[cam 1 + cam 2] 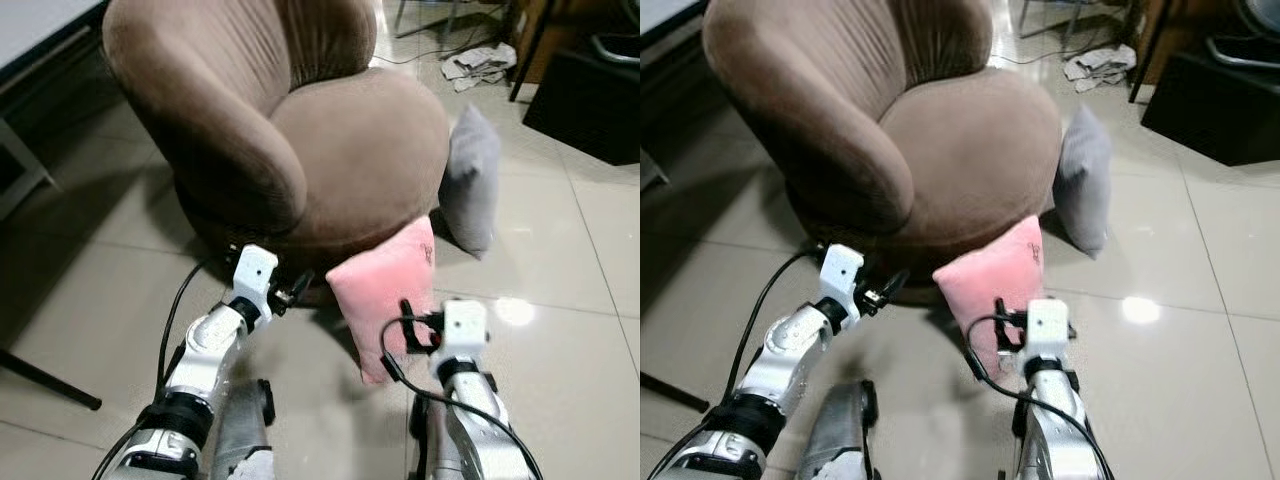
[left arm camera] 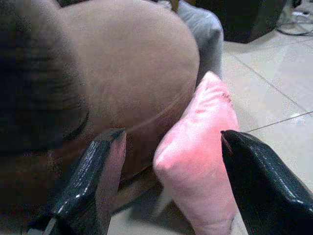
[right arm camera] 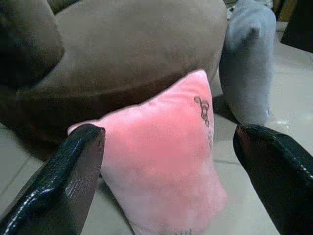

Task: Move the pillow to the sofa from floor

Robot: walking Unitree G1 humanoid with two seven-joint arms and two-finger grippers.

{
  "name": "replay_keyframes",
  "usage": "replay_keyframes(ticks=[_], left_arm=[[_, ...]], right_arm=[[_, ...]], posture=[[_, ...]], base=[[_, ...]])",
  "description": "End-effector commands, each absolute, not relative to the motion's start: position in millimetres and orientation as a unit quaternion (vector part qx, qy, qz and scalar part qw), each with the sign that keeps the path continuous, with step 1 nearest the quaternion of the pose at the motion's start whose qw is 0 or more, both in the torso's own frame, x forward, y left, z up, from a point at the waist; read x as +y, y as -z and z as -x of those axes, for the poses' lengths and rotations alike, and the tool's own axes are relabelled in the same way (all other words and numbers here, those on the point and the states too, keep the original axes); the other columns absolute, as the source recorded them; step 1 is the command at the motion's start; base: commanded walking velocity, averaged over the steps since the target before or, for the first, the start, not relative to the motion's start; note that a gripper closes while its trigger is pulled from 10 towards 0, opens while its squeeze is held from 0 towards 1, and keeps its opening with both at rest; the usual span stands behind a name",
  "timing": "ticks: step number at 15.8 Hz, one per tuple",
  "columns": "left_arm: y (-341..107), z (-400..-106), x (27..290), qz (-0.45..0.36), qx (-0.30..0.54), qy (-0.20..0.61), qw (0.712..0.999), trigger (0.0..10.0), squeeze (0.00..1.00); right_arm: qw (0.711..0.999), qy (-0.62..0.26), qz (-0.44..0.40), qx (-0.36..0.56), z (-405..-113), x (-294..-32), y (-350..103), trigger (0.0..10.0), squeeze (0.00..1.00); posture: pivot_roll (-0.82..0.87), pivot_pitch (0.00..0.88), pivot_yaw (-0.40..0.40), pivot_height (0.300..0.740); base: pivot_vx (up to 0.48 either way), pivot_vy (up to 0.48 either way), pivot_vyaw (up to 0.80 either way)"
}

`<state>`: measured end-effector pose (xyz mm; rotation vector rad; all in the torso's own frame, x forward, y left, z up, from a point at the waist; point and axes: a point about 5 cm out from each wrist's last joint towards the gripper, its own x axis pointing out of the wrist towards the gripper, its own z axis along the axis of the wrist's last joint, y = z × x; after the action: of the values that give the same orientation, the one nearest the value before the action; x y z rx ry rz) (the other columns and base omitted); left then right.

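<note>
A pink pillow (image 1: 385, 290) stands on edge on the tiled floor, leaning against the front of the brown round sofa chair (image 1: 330, 140). My right gripper (image 1: 410, 325) is just in front of the pillow's lower right part. In the right wrist view it (image 3: 168, 132) is open wide, with the pillow (image 3: 161, 161) framed between the fingers. My left gripper (image 1: 293, 292) is low by the sofa's base, left of the pillow. It (image 2: 171, 137) is open too, and the pillow's edge (image 2: 200, 147) lies just ahead of its fingers.
A grey pillow (image 1: 475, 185) leans against the sofa's right side. A black cabinet (image 1: 590, 100) and a crumpled cloth (image 1: 480, 62) are at the back right. A table's legs (image 1: 30, 170) stand at the left. Bare tiles stretch to the right.
</note>
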<state>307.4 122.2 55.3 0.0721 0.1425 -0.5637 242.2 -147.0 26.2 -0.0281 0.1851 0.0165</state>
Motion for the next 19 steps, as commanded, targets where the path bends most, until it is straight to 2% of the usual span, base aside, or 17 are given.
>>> replay_keyframes(ticks=[1,3,5,8,10,13,19], left_arm=[[-55.1,-305.8,125.4,-0.048,0.071,0.282,0.956,10.0,0.00],[-56.9,-305.1,124.4,-0.046,0.061,0.279,0.957,10.0,0.00],[-58.4,-303.4,144.2,-0.011,0.045,0.216,0.975,10.0,0.00],[-58.0,-296.4,157.1,0.003,0.037,0.181,0.983,10.0,0.00],[-48.0,-292.9,150.1,-0.032,0.064,0.204,0.976,10.0,0.00],[-52.5,-297.8,148.3,-0.060,0.064,0.224,0.971,10.0,0.00],[-53.7,-308.9,148.6,-0.108,0.080,0.211,0.968,10.0,0.00]], right_arm=[[0.996,-0.009,0.014,0.091,-244.0,-147.1,-27.8,10.0,0.00],[0.995,-0.004,0.011,0.094,-246.8,-149.1,-29.0,10.0,0.00],[0.998,0.010,0.000,0.069,-247.4,-155.6,-36.6,10.0,0.00],[0.998,0.021,0.000,0.063,-244.0,-165.4,-38.2,10.0,0.00],[0.998,-0.006,0.025,0.060,-244.8,-160.4,-39.1,10.0,0.00],[0.998,0.004,0.010,0.060,-247.4,-157.3,-39.4,10.0,0.00],[0.998,0.004,0.007,0.064,-249.2,-153.1,-37.4,10.0,0.00]], posture=[[0.00,0.029,0.071,0.475],[0.00,0.019,0.066,0.475],[0.01,0.000,0.042,0.475],[0.04,0.000,0.018,0.475],[0.04,0.000,0.021,0.475],[0.03,0.000,0.042,0.475],[0.01,0.000,0.069,0.475]], base=[[0.480,0.000,0.00],[0.480,0.000,0.00],[0.480,0.000,0.00],[0.472,0.000,0.00],[0.000,0.000,0.00],[0.000,0.000,0.00],[0.000,0.000,0.00]])
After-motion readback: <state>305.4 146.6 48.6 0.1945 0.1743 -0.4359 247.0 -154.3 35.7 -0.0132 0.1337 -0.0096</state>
